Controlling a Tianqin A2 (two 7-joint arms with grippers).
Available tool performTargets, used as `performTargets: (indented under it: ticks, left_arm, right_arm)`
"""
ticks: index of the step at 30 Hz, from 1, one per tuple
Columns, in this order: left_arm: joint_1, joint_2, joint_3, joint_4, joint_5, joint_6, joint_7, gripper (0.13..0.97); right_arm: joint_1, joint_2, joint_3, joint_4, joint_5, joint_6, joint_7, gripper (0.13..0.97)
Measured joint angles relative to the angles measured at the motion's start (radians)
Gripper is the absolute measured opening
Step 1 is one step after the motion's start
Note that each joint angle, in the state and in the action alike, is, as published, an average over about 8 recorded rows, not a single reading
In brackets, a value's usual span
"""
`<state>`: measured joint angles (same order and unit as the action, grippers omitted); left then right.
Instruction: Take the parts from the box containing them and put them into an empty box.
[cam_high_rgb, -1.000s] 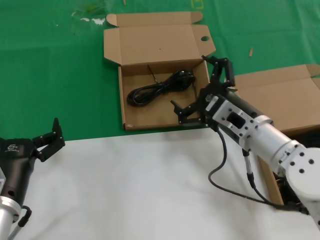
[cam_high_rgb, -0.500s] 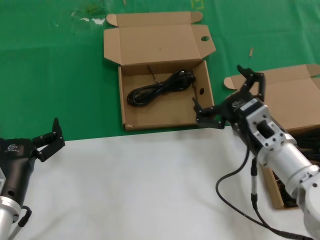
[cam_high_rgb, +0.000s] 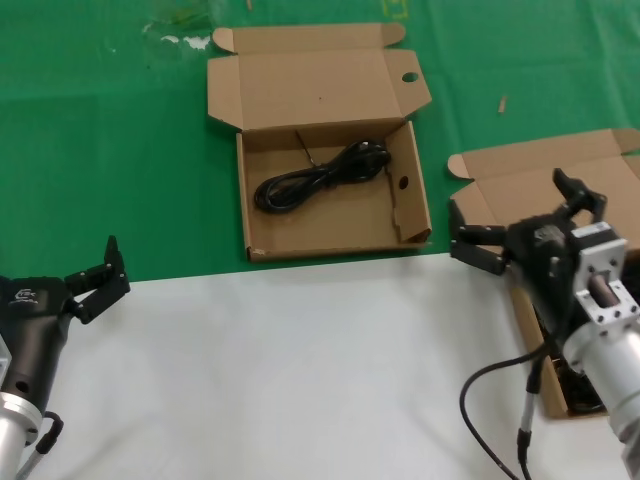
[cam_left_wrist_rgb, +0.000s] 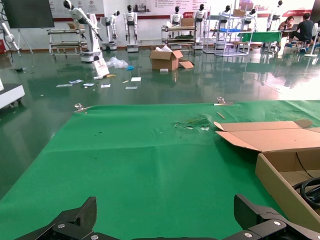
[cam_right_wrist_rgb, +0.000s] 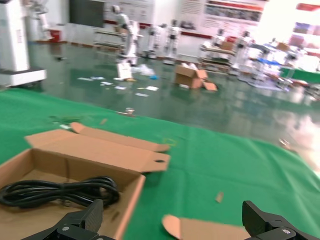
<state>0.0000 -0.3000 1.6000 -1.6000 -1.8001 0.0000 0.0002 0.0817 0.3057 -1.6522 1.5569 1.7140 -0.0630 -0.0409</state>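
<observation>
My left tool (cam_high_rgb: 100, 275) sits parked and released at the near tabletop (cam_high_rgb: 300, 370) edge. My right tool (cam_high_rgb: 520, 225) hangs spread and empty above the source box (cam_high_rgb: 560, 185); farther off, one cord (cam_high_rgb: 320, 176) lies inside the holed box (cam_high_rgb: 330, 140).

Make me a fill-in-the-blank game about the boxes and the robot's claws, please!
1. The black cord lies inside the box with a round ____ in its lid.
2. The right gripper holds ____.
3. The left gripper hovers over the ____ cloth.
4. The table under the boxes is ____.

Missing words: hole; nothing; green; green
</observation>
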Motion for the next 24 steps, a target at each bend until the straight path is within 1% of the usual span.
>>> performTargets:
  ticks: [7, 24]
  left_arm:
    - [0.0, 0.0, 0.0, 0.0, 0.0, 0.0, 0.0, 0.966]
    - [0.0, 0.0, 0.0, 0.0, 0.0, 0.0, 0.0, 0.966]
  right_arm:
    - [-0.05, -0.004, 0.032, 0.027, 0.053, 0.039, 0.025, 0.966]
    - [-0.054, -0.004, 0.035, 0.029, 0.057, 0.042, 0.027, 0.966]
